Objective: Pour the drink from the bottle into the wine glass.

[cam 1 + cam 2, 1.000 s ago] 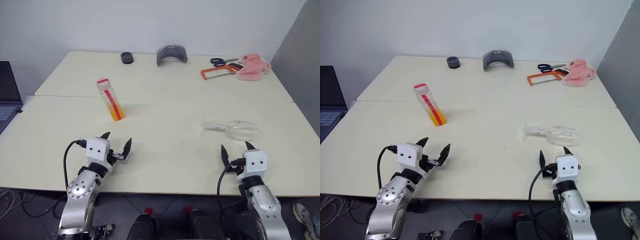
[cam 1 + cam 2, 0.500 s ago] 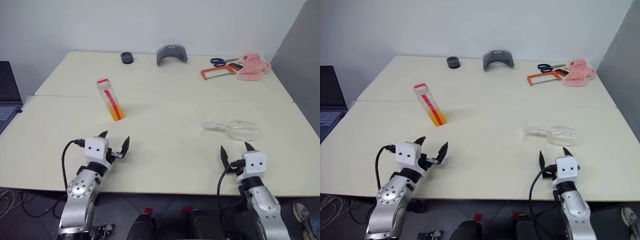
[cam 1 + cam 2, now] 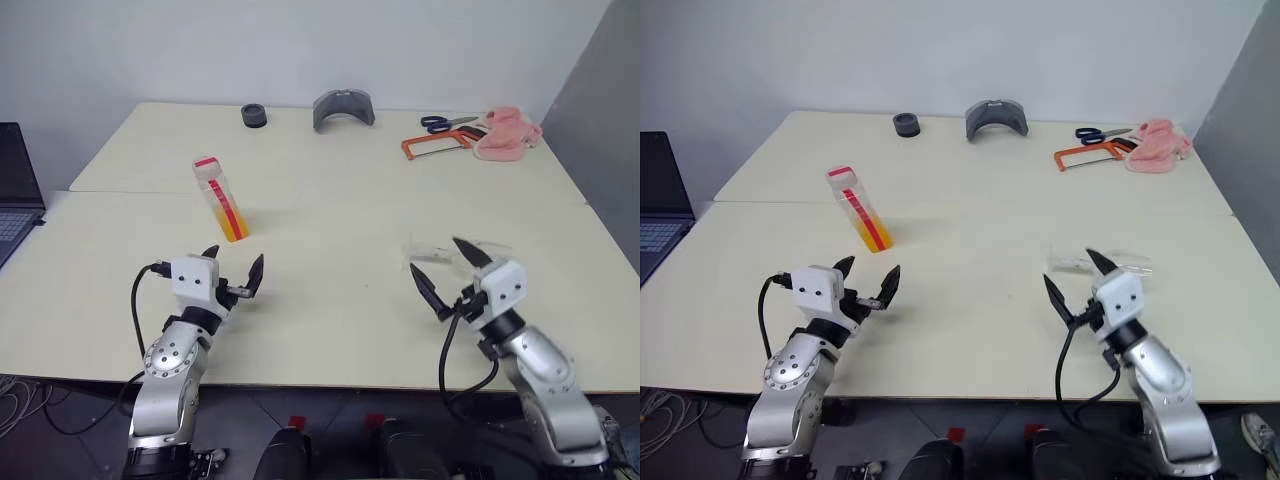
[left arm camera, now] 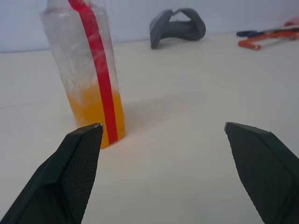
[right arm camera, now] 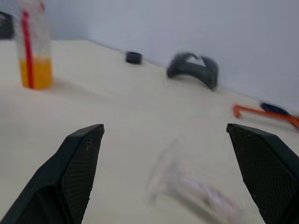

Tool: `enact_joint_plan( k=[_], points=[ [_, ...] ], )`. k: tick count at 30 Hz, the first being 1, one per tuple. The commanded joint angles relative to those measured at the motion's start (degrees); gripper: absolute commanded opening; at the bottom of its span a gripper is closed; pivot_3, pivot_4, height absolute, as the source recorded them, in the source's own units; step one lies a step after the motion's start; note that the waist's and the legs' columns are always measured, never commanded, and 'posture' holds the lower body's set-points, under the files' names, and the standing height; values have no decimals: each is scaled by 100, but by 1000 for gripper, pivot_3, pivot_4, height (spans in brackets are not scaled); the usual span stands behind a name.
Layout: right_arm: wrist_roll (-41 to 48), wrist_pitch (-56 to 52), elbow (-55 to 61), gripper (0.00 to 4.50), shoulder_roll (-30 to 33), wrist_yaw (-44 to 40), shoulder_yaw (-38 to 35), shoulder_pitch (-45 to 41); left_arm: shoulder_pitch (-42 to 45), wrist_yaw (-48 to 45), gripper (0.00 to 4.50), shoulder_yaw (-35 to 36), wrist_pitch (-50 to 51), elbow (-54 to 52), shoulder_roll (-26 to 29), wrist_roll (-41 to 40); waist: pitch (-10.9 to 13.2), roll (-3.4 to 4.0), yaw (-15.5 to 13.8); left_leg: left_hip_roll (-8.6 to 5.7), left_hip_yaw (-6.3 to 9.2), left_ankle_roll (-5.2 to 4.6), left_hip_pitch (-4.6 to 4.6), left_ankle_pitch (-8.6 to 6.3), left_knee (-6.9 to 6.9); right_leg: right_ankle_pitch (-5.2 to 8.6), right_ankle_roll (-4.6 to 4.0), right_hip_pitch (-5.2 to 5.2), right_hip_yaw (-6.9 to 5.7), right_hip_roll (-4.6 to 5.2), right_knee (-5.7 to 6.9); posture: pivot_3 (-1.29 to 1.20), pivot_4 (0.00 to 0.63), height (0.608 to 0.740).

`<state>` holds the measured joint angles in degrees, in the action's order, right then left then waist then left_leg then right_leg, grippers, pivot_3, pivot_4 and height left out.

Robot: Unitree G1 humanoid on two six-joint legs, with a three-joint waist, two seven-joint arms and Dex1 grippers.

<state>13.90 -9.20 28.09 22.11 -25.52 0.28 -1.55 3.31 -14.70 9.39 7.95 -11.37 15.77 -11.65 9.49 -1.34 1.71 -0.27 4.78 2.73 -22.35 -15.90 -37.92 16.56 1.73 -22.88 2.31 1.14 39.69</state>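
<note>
You had the bottle [image 3: 222, 199] standing up on the table [image 3: 330, 200], with orange drink [image 4: 96, 112] at its bottom. The wine glass [image 3: 455, 250] lay on its side. Your left gripper [image 3: 233, 275] sat near the bottle, fingers spread wide. Your right gripper [image 3: 448, 268] was by the glass, fingers spread wide too, holding nothing.

The bottle [image 4: 86, 70] is showing clear, glossy plastic; the table [image 3: 330, 200] is presenting a smooth matt surface; the fingers [image 4: 74, 177] are looking finely textured.

head stereo overlooks table [image 3: 330, 300], wrist cams low
</note>
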Motion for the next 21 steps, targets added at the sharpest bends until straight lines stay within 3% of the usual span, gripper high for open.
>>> enact_joint_plan(
  k=[1, 10, 21],
  points=[
    [724, -770, 382, 4500, 169, -322, -35, -353, 270, 482, 4463, 12, 180, -243, -85, 303, 0, 0, -4, -2, 1, 0, 0, 0, -1, 0, 0, 6, -1, 0, -4, 0, 150, 740],
    [1521, -1682, 179, 4500, 775, -1186, 8, -1107, 958, 1690, 4463, 48, 352, 107, -386, 1068, 4, -3, -7, -7, 14, -2, 40, -1, 7, -3, 6, 69, -14, 0, -53, 0, 150, 740],
    [1476, -1706, -103, 4500, 633, -1331, 182, -1492, 1803, 2281, 4463, 79, 190, 1166, -614, 1255, 5, -4, -17, -9, 10, -2, 38, -1, 7, -8, 13, 67, -13, 1, -63, 0, 150, 740]
  ],
)
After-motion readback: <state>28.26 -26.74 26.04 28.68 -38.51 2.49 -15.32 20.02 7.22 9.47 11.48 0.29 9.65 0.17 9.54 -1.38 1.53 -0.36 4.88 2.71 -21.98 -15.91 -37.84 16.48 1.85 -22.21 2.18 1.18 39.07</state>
